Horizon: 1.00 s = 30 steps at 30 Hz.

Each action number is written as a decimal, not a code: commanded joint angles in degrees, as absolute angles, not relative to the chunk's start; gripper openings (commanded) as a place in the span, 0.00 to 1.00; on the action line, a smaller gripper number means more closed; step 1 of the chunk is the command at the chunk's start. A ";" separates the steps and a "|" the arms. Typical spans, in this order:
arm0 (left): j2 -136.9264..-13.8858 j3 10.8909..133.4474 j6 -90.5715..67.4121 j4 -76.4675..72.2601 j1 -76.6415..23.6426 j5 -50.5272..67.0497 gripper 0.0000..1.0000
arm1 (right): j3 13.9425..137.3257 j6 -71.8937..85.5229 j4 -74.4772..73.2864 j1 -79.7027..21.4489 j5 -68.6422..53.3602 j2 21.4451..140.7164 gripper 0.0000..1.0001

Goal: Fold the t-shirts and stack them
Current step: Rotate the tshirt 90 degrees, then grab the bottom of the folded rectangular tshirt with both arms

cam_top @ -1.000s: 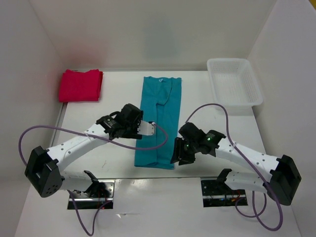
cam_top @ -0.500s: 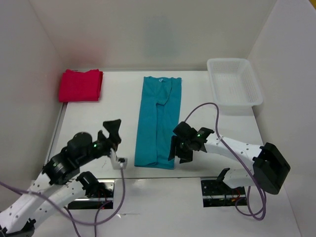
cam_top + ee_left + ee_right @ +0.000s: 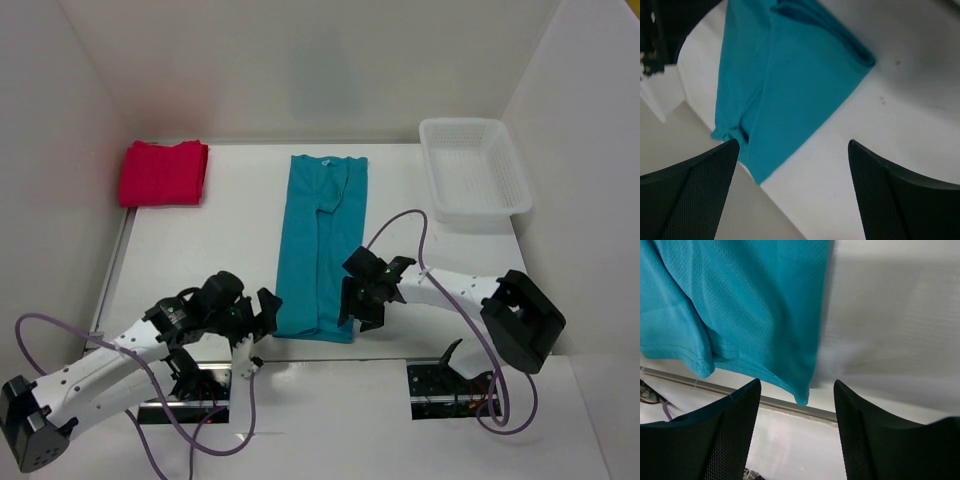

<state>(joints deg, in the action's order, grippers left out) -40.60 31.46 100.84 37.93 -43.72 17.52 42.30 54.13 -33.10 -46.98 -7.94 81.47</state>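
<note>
Spanning the middle of the table (image 3: 200, 250) from far to near, the teal t-shirt (image 3: 325, 250) lies flat as a long strip folded lengthwise, with its collar at the far end and its hem at the near end. The white basket (image 3: 520, 205) sits at the far right. A folded red pile (image 3: 163, 172) sits at the far left, well apart from the strip.

The left gripper (image 3: 262, 310) is raised beside the strip's near left corner. Its fingers are spread wide and grasp nothing. The right gripper (image 3: 355, 300) is at the near right corner. Its fingers are parted, with the hem edge showing between them but not pinched.

Hazards, as a judgement:
- Closing on only one layer at a corner would peel the lengthwise fold open.
- Unequal lift between the two corners would skew the strip, causing a crooked cross fold.
- A finger pressed into the table short of the hem would push the cloth into wrinkles.

Limits of view:
- The number of shirts in the red pile cannot be determined.
- The layers at the hem are hard to separate in either wrist view.
- The far end of the strip is cut off in the right wrist view.
</note>
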 commanded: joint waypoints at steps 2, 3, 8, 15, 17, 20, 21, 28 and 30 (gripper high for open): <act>-43.93 26.20 107.12 30.53 -46.58 22.87 0.95 | 42.71 53.70 -30.15 -46.76 -10.19 83.31 0.65; -44.82 25.32 107.83 29.80 -46.58 22.33 0.95 | 42.71 53.70 -29.45 -46.76 -10.98 83.32 0.64; -51.22 22.25 110.04 24.21 -49.48 21.98 0.95 | 42.19 53.17 -28.92 -46.76 -11.51 85.96 0.53; -68.98 28.47 109.95 23.47 -50.54 18.37 0.81 | 42.19 53.17 -30.06 -46.76 -11.51 86.48 0.50; -70.40 28.48 109.95 19.96 -50.54 17.75 0.73 | 42.19 53.17 -30.06 -46.76 -11.51 85.78 0.50; -72.86 29.52 109.95 20.99 -50.54 17.75 0.68 | 42.19 53.17 -30.58 -46.76 -11.51 85.25 0.50; -73.38 29.53 109.95 24.23 -51.06 17.75 0.64 | 42.19 53.17 -30.59 -46.76 -11.51 85.25 0.50; -68.04 26.29 109.78 27.69 -52.38 18.72 0.18 | 41.66 53.70 -30.59 -46.76 -11.51 84.11 0.29; -65.76 25.76 109.78 28.21 -52.38 18.72 0.13 | 41.66 53.70 -31.20 -46.76 -11.51 84.11 0.18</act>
<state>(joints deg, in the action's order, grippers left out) -68.60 27.22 109.38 23.27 -51.75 15.97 42.28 53.28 -30.92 -46.98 -11.68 85.89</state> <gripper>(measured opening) 0.138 0.208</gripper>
